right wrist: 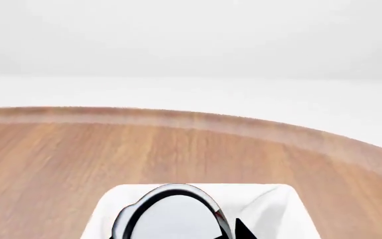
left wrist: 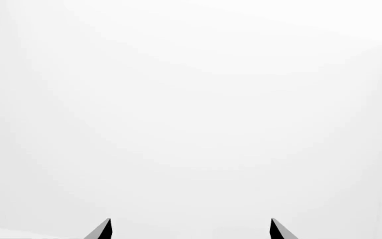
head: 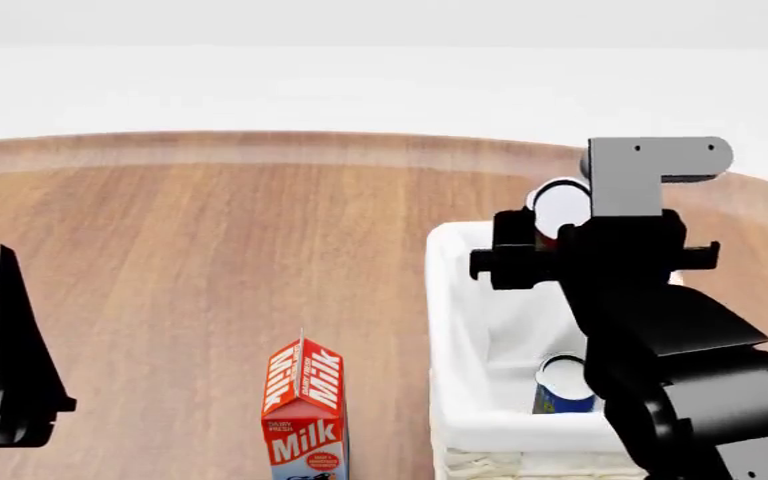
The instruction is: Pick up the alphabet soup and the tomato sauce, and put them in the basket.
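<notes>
The head view looks forward and down over the desk (head: 197, 260) and basket (head: 458, 300). The right wrist view sits close above that basket (right wrist: 277, 199), facing across the desk (right wrist: 78, 149). The left wrist view faces blank white.

A red milk carton (head: 305, 415) stands upright on the wooden table (head: 224, 250)
</notes>
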